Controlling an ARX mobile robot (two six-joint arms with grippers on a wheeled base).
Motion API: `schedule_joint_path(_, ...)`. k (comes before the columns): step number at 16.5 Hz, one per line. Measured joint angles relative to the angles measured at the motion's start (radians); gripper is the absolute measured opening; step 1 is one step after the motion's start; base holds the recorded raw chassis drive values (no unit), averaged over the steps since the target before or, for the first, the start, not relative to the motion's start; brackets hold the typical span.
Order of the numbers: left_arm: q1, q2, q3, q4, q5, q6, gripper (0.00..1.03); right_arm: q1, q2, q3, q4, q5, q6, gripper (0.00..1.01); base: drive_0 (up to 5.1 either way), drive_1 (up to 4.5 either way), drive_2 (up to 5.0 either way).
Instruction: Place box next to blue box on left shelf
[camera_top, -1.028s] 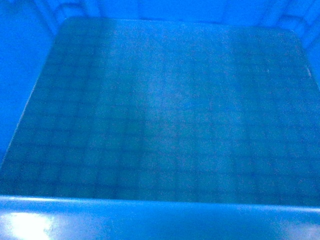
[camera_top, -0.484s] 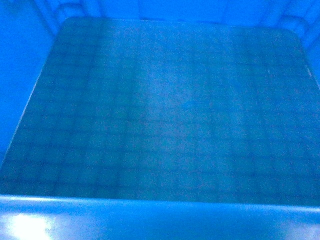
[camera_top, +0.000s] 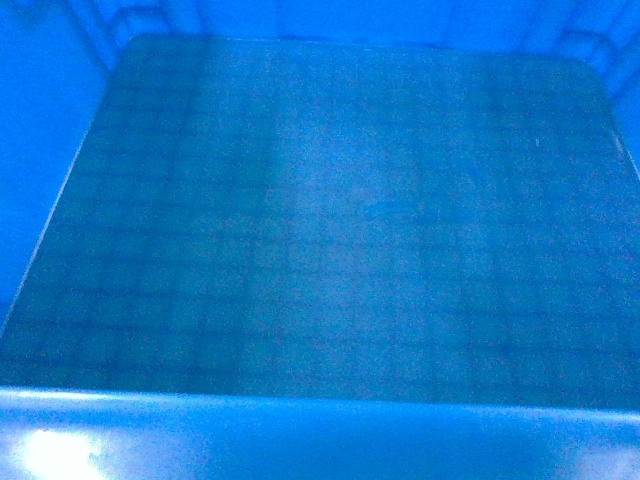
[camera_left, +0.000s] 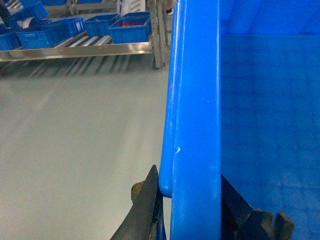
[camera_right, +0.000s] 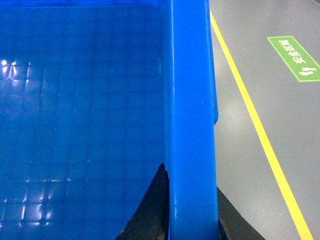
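Fingers (camera_left: 145, 210) of the left gripper (camera_left: 187, 212) pinch the box (camera_top: 330, 240) by 1 rim; the right gripper (camera_right: 187, 210) clamps the opposite rim, tips cut off. The box, held off the floor (camera_left: 75, 145), shows only bare grid inside.

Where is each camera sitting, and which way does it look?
Head: up on the robot, looking down into the big open-top blue plastic crate; no robot parts show.
Left wrist: on the left arm, looking along the crate's rim towards distant metal shelves; left hand clamps the rim.
Right wrist: on the right arm, past the other rim, yellow floor line; right hand clamps.
All share the crate.
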Motion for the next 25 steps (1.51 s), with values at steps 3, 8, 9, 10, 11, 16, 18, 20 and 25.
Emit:
schedule_joint_path(3,0.0,0.0,0.0,0.0,0.0,0.0,0.17,0.0,0.0,0.0,-0.002,0.0,0.0,0.1,0.0,4.09,-4.0)
schedule_joint_path(8,0.0,0.0,0.0,-0.002,0.0,0.0,0.17,0.0,0.0,0.0,-0.001,0.0,0.0,0.1,0.0,4.08,-4.0)
schedule_joint_path(9,0.0,0.0,0.0,0.0,0.0,0.0,0.17,0.0,0.001,0.0,0.0,0.0,0.0,0.1,0.0,4.07,-4.1)
schedule_joint_path(10,0.0,0.0,0.0,-0.002,-0.001,0.0,0.17,0.0,0.0,0.0,-0.002,0.0,0.0,0.1,0.0,4.07,-4.1)
schedule_joint_path(11,0.0,0.0,0.0,0.0,0.0,0.0,0.17,0.0,0.003,0.0,-0.001,0.0,0.0,0.1,0.0,4.06,-4.1)
schedule_joint_path(16,0.0,0.0,0.0,-0.003,-0.001,0.0,0.17,0.0,0.0,0.0,-0.003,0.0,0.0,0.1,0.0,4.09,-4.0)
schedule_joint_path(18,0.0,0.0,0.0,0.003,0.0,0.0,0.17,0.0,0.0,0.0,0.002,0.0,0.0,0.1,0.0,4.03,-4.1)
schedule_joint_path(20,0.0,0.0,0.0,-0.003,-0.002,0.0,0.17,0.0,0.0,0.0,-0.001,0.0,0.0,0.1,0.0,4.01,-4.1)
schedule_joint_path(25,0.0,0.0,0.0,0.0,-0.002,0.0,0.17,0.0,0.0,0.0,0.0,-0.001,0.0,0.1,0.0,4.06,-4.0)
